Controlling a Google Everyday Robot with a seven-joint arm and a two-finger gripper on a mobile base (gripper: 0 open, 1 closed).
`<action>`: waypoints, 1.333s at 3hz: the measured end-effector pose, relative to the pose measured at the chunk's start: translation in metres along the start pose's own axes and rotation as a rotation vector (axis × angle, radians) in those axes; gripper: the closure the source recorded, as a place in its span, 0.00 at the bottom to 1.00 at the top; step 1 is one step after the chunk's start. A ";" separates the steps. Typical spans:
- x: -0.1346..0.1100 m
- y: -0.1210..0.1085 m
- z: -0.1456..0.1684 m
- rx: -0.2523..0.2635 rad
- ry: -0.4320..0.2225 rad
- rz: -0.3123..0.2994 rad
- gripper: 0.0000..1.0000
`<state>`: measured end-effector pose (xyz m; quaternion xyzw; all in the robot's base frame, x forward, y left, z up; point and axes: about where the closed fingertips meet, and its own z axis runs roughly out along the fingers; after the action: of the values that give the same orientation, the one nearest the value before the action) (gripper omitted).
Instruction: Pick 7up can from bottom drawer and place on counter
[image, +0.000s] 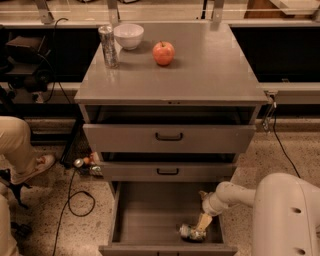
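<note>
The 7up can, short and silver with green marks, lies on its side at the front right of the open bottom drawer. My gripper reaches down into that drawer from the right, on the white arm, and is right at the can's right side. The grey counter is the top of the cabinet, far above the gripper.
On the counter's back left stand a tall slim silver can, a white bowl and a red apple. The top drawer and middle drawer stick out partly. A person's leg and floor cables are at the left.
</note>
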<state>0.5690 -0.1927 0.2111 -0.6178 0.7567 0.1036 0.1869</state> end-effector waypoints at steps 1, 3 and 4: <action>0.011 0.006 0.015 -0.026 0.019 0.013 0.00; 0.021 0.024 0.047 -0.060 0.076 0.004 0.00; 0.022 0.035 0.058 -0.070 0.097 -0.002 0.00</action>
<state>0.5407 -0.1826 0.1467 -0.6292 0.7601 0.0997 0.1281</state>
